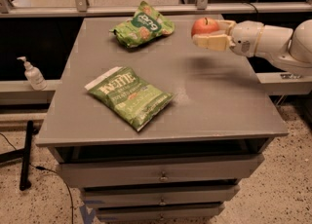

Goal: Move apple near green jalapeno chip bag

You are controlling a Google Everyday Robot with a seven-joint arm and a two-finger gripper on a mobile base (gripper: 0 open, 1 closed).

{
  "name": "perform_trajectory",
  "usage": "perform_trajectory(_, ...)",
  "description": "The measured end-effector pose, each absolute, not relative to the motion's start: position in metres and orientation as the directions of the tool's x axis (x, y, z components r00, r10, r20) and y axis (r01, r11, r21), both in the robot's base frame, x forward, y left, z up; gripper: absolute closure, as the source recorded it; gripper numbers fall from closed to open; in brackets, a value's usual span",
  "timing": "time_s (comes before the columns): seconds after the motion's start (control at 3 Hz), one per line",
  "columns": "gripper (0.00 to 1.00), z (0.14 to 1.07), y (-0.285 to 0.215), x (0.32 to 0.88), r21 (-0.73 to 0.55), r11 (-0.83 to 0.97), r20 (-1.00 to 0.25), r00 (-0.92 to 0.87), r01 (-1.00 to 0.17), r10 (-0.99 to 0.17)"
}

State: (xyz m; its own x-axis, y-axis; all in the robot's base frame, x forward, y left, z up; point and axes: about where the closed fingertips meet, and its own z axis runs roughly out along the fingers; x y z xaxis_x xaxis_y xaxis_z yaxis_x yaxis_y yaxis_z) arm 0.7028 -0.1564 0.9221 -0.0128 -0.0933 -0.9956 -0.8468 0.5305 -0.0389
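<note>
Carrying the apple above the table's upper-right corner

The gripper [204, 34] sits in the upper right of the frame, closed around the apple [204, 25]. One pale finger shows in front of the fruit, which hangs clear of the surface with a soft shadow under it. The apple is round, smooth and red-orange, so it offers little flat area to grip. If it slips, or is let go too high, it will likely roll across the table [219, 101], whose grey top looks hard, smooth and flat with no lip at the edge.

The green jalapeno chip bag [130, 96] lies flat at centre left, well apart from the apple. It is a thin, crinkled rectangle of light-green film with white lettering, light enough that a low pass could shove it. The puffier green bag [141, 24] at upper centre lies nearer the gripper, so it could be taken for the target
</note>
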Motion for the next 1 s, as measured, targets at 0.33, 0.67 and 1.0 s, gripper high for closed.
perform_trajectory(0.33, 1.0, 0.951, -0.124, 0.665, -0.04, 0.446, -0.998, 0.016, -0.894, -0.058)
perform_trajectory(0.67, 1.0, 0.957, -0.095, 0.635, -0.05, 0.358, -0.998, 0.03, -0.932, -0.061)
perform_trajectory(1.0, 1.0, 0.946, -0.08, 0.616, -0.045, 0.277, -0.998, 0.029, -0.96, -0.061)
